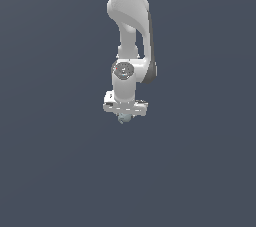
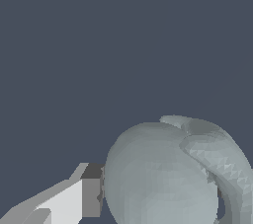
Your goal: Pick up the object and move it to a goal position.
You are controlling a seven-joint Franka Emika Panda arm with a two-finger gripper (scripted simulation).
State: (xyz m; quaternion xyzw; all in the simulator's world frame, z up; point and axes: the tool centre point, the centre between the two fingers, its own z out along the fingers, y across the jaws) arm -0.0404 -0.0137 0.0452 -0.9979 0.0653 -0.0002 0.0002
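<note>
exterior: distant, frontal | wrist: close-up | shared: object

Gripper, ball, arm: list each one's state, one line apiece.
Gripper: pointing down over the ball; whether it is shut on it cannot be told.
Finger: one shows in the wrist view, right against the ball's side.
Ball: just under the gripper bar, only its top hidden by it; fills much of the wrist view.
Arm: reaching down from the exterior view's top edge.

A smooth, matt white plastic look is shown by the claw; the lump against one finger is seen faceted, dull grey-blue.
</note>
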